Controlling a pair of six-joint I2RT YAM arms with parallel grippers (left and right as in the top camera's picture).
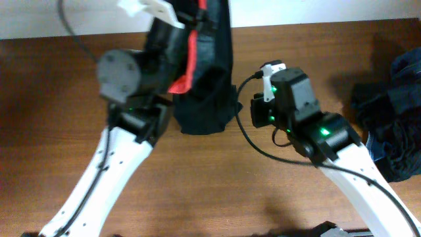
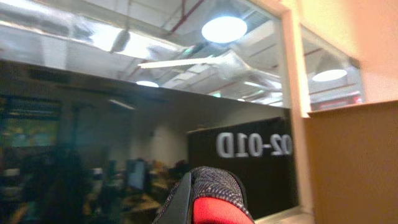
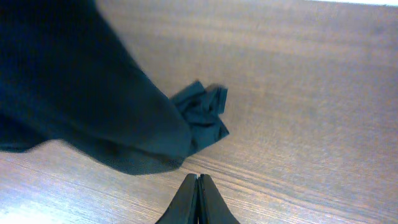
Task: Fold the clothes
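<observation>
Above the wooden table (image 1: 52,99), black pants (image 1: 209,99) are held up by the left gripper (image 1: 189,31), their lower end resting on the wood.
The clamped grey waistband (image 2: 214,183) is shown only by the left wrist view. The right gripper (image 3: 198,199), fingers together and empty just beside the fabric, is shown by the right wrist view and the overhead view.

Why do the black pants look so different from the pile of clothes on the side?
The pants hang up high over the table, while the pile lies slumped at the table's right edge. The pants show a bright red strip, but the pile shows blue and no red. The pants are stretched long, and the pile is crumpled in a heap. Both are dark, soft cloth.
</observation>
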